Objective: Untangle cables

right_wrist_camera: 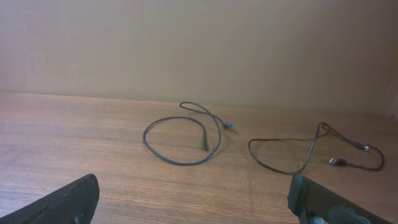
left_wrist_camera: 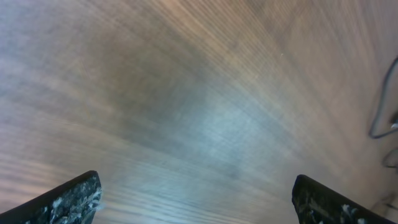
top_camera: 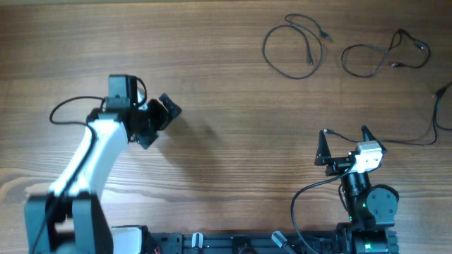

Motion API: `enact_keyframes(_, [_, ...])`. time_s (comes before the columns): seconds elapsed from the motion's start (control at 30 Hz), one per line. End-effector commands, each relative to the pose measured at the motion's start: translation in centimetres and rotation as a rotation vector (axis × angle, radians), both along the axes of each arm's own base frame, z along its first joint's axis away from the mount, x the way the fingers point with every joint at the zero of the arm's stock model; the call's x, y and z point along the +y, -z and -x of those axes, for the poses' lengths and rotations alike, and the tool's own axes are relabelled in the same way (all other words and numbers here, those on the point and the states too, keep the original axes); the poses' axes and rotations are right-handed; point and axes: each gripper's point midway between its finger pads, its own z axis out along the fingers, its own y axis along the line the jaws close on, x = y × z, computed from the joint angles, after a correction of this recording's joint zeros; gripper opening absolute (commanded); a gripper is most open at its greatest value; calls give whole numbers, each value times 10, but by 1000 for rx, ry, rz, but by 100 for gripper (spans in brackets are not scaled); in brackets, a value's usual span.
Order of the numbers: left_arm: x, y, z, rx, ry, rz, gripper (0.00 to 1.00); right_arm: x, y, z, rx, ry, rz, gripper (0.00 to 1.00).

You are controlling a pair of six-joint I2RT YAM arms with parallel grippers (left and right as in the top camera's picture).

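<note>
A wooden table (top_camera: 226,42) seen from above, with two robot arms reaching in from the near edge. The left gripper (top_camera: 161,121), on a white arm, sits over bare wood on the left half of the table, its two fingers spread wide and holding nothing. Its own wrist camera shows only blurred wood grain between the two dark fingertips (left_wrist_camera: 68,199), with a thin dark cord just visible at the far right edge. The right gripper (top_camera: 345,137) is near the bottom right, also released, fingers wide apart and empty. The cables lie well apart from the left gripper, at the far right of the table, and are not knotted together. One cable (top_camera: 289,53) forms a loose round loop with its two plug ends curling inside and above it. Just to its right, apart from it, a second cable (top_camera: 385,56) lies in a flatter loop that crosses over itself once. The right wrist camera faces these two, the round loop (right_wrist_camera: 180,140) on the left and the flatter one (right_wrist_camera: 311,155) on the right. A third cable (top_camera: 413,142) runs along the right edge, partly cut off by the frame, with a tail stretching left toward the right gripper; contact cannot be told.
</note>
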Motion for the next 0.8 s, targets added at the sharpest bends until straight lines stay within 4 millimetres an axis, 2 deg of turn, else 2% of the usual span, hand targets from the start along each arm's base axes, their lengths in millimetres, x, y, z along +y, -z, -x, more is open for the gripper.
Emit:
enact_keyframes(0.0, [16, -19, 23, -112, -17, -171, 100, -3, -4, 1, -20, 17, 18, 100])
enact_keyframes(0.2, [18, -38, 58, -254, -23, -167, 100, -3, -4, 1, -20, 17, 17, 100])
enact_keyframes(0.47, [17, -36, 99, -493, -17, -145, 100, -3, -4, 1, -20, 17, 17, 100])
enact_keyframes(0.63, [9, -42, 108, -640, 1, -97, 100, -3, -4, 1, -20, 17, 17, 100])
enact_keyframes(0.77, [9, -62, 109, -756, -4, -89, 100, -3, -4, 1, -20, 17, 17, 100])
